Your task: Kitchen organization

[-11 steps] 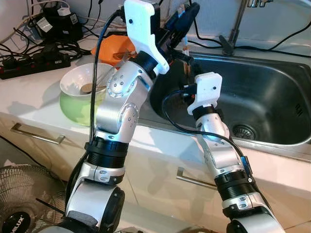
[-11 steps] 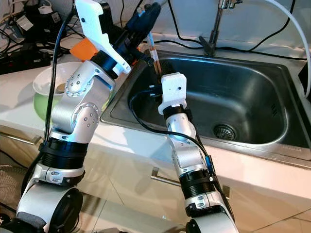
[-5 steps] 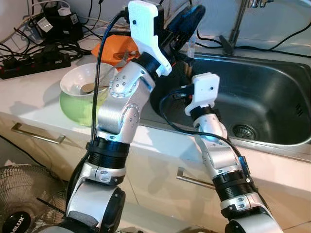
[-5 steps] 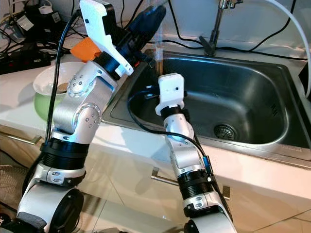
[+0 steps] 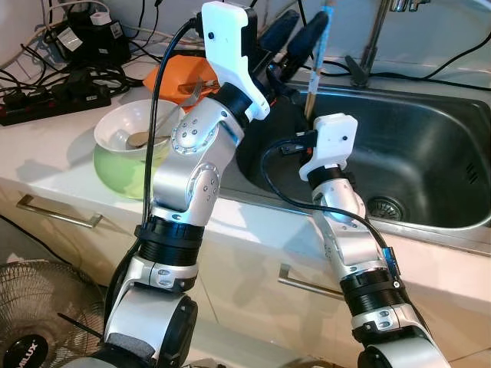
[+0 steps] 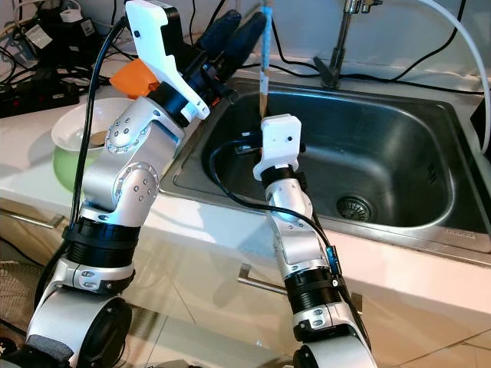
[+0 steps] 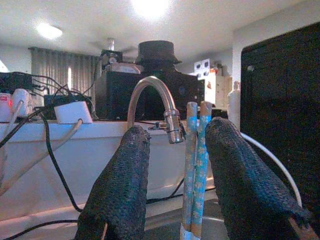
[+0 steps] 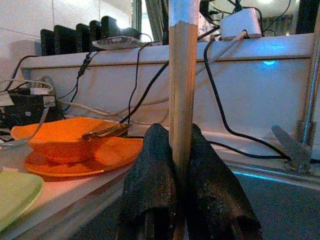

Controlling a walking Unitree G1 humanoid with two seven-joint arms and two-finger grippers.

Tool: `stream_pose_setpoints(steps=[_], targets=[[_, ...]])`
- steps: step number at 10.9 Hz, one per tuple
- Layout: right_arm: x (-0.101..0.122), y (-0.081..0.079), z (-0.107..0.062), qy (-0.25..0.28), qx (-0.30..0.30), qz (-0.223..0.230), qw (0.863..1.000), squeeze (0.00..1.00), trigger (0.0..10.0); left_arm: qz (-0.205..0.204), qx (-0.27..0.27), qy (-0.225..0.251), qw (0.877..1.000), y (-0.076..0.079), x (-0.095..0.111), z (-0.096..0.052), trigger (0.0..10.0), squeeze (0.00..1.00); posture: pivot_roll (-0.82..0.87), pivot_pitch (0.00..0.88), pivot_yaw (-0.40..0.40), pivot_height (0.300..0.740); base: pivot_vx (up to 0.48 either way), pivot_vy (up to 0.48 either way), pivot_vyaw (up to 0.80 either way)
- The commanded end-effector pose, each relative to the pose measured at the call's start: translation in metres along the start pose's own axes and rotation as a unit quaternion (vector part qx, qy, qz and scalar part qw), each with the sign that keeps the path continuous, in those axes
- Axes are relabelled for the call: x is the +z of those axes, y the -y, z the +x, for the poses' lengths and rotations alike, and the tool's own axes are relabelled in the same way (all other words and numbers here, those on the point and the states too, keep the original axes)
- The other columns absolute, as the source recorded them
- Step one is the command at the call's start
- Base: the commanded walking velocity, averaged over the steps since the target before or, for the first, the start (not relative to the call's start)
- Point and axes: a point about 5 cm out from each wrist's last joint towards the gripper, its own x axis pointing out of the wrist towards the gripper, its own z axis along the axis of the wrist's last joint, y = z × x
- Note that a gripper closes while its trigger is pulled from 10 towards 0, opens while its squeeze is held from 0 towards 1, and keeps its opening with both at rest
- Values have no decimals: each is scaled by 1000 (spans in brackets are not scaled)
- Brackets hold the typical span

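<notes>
Right gripper [image 8: 180, 165]: pinched tight on the lower wooden stretch of the chopsticks [image 5: 316, 61], held upright over the near left corner of the sink [image 5: 430, 146]. Left gripper [image 7: 175, 185]: fingers [image 7: 120, 195] spread apart, flanking the blue patterned upper ends of the chopsticks without clear contact, so nothing gripped on that side.

Risks, judged from this posture: a hand-over with only one grip live. Release by the right before the left closes, and down into the basin, or clattering onto the counter [image 5: 61, 153]. Two separate sticks side by side, so an off-centre pinch likely to catch one and let the other slip or scissor out. Crowded arms too; a swing toward the green bowl [image 5: 130, 146] with its spoon, or toward the orange dish [image 8: 65, 140], apt to knock them.

Left wrist view: pair clearly two sticks, standing between the spread fingers, tap [image 7: 155, 105] behind. Right wrist view: the clamp itself, plus the orange dish and a utensil resting in it. Eye views: whole layout, both arms converging above the sink edge.
</notes>
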Motion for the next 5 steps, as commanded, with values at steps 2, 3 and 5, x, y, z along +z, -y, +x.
stream_pose_setpoints(steps=[2, 3, 5], targets=[[-2, 12, 12, -28, -25, -12, 999, 0, 0, -20, 29, 5, 999, -10, -3, -10, 10000, 1000, 13, 28, 76, 740, 0, 0, 0], [0, 18, 19, -34, -30, -21, 999, 0, 2902, -36, 44, 3, 998, -15, -9, -16, 10000, 0, 13, 27, 73, 740, 0, 0, 0], [-2, 23, 27, -50, -35, -39, 997, 0, 10000, -38, 58, -15, 997, -18, -18, -24, 10000, 0, 18, 28, 70, 740, 0, 0, 0]])
